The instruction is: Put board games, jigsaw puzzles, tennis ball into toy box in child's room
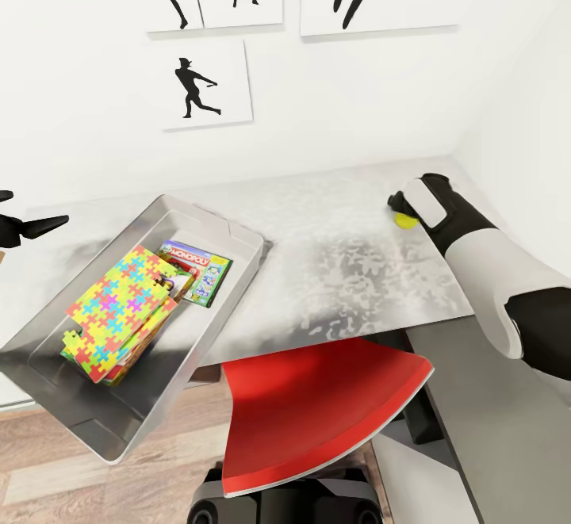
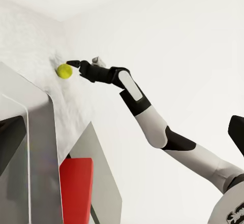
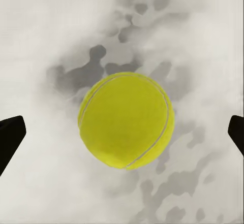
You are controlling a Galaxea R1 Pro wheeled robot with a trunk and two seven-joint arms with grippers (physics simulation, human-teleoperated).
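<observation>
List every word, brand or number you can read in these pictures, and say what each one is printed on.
"MONOPOLY": on the green board game box lying in the toy box.
Smaller print on that box: too small to read.
Dark lettering on the robot's body, left wrist view: cut off, unreadable.

I count one tennis ball on table. One toy box. Inside it: jigsaw puzzles, stacked, two as far as I can tell; one Monopoly board game showing. One red chair. Four silhouette pictures on wall.
</observation>
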